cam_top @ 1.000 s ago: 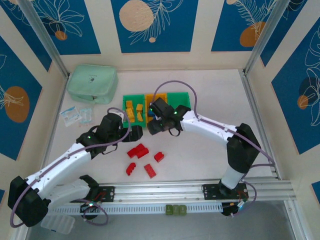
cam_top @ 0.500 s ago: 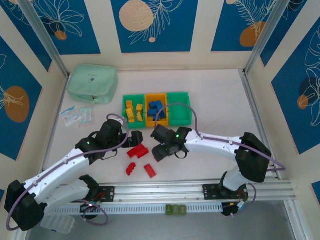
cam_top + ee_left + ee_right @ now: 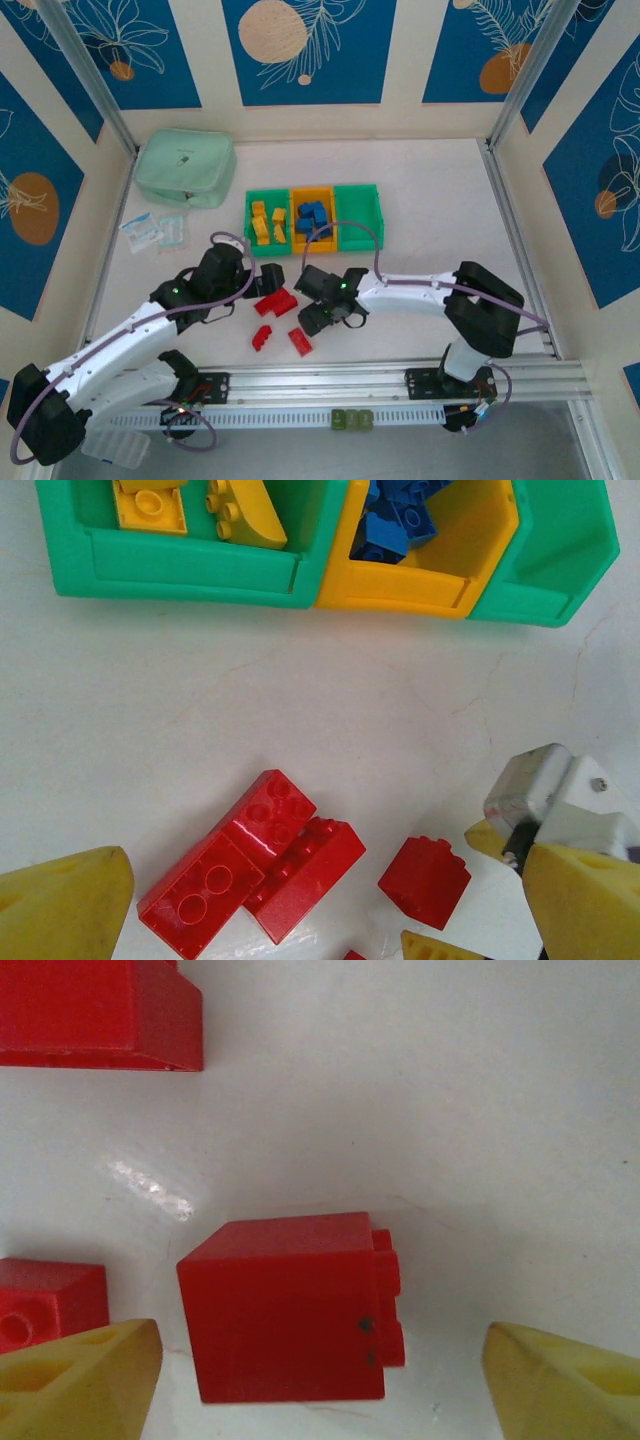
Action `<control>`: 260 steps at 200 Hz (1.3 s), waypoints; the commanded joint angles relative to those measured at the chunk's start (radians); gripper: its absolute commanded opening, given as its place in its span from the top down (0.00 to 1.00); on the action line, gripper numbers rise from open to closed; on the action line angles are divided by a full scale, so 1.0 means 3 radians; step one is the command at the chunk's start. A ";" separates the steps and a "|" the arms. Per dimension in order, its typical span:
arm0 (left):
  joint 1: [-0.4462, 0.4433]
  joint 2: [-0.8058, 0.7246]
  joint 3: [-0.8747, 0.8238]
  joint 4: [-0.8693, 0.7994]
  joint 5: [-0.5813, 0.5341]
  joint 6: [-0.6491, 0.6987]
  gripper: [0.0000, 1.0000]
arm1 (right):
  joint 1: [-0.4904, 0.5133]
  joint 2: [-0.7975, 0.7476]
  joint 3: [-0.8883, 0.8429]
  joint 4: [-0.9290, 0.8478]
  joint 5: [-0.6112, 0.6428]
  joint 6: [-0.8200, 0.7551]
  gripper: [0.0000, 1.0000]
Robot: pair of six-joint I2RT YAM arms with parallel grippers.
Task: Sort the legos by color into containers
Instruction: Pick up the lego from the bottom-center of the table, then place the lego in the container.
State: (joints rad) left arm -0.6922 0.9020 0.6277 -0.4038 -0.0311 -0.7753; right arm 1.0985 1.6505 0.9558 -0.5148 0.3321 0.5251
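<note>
Since the right gripper (image 3: 320,1360) dropped from the green-and-orange plastic bins (image 3: 190,568), reds look next.
Fingers apart astride small red studded plastic cube (image 3: 290,1310) on white table (image 3: 430,190); left gripper (image 3: 325,900) likewise apart.

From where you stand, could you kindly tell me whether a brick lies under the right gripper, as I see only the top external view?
Observer: Yes. In the right wrist view, a small red cube-shaped plastic brick sits between the right gripper's open yellow fingertips, not yet clamped.
Operator: Thank you; how does it lie?
Observer: On its side, studs facing the fingertip at that picture's right.
Operator: And the other arm, please?
Observer: The left gripper is open too; its wrist view shows two long red bricks touching side by side ahead of its fingers.
</note>
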 commanded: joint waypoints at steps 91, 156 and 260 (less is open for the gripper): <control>-0.0022 -0.0022 -0.0038 0.0042 -0.0106 0.0013 0.01 | -0.0085 0.0251 0.0250 0.0043 -0.0106 -0.0119 0.41; -0.0022 -0.0011 -0.0016 0.0057 -0.0091 0.0021 0.01 | -0.0125 0.0111 0.0220 0.0025 -0.0110 -0.0107 0.62; -0.0024 0.0402 0.0403 0.0286 0.0050 0.0280 0.01 | -0.0949 -0.0443 0.0685 -0.0607 0.0130 -0.0074 0.64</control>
State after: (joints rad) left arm -0.6922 0.9871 0.6888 -0.3775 -0.0414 -0.7338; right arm 0.9024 1.5452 1.1049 -0.6323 0.3401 0.4980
